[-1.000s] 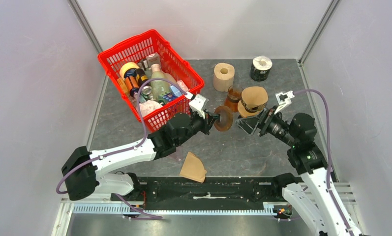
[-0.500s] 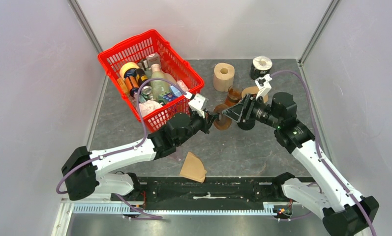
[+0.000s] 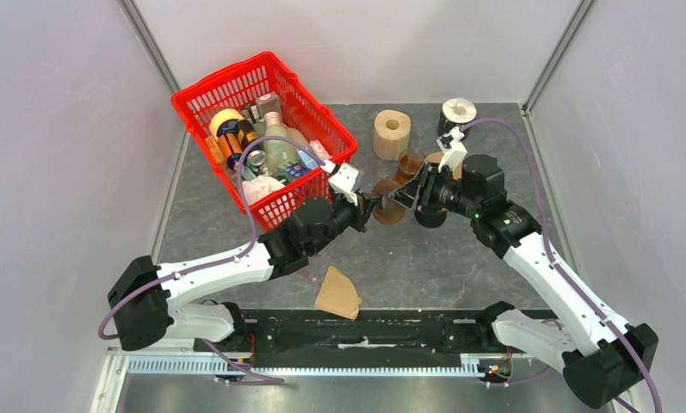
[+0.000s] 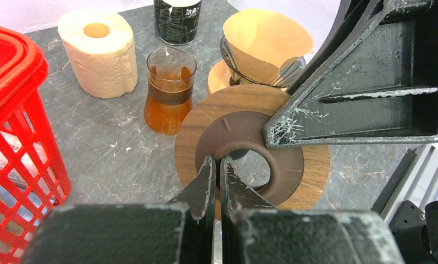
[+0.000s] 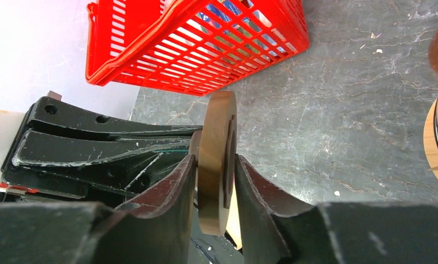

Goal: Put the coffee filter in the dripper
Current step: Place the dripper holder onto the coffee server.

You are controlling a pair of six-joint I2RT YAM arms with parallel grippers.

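Observation:
A round wooden ring with a brown inner collar stands on edge above the table, between both arms. My left gripper is shut on its collar. My right gripper has one finger pressed on each flat face of the ring. Behind it, a brown paper coffee filter sits in the wire dripper; the top view hides most of that behind the right arm. Another folded coffee filter lies flat near the arm bases.
A red basket full of bottles and cans stands at the back left. A glass carafe of amber liquid, a paper roll and a black can stand behind the ring, close to the dripper.
The right arm swung left from beside the dripper to the ring, and its jaws closed in on the ring's faces. The left arm kept still, holding the ring.

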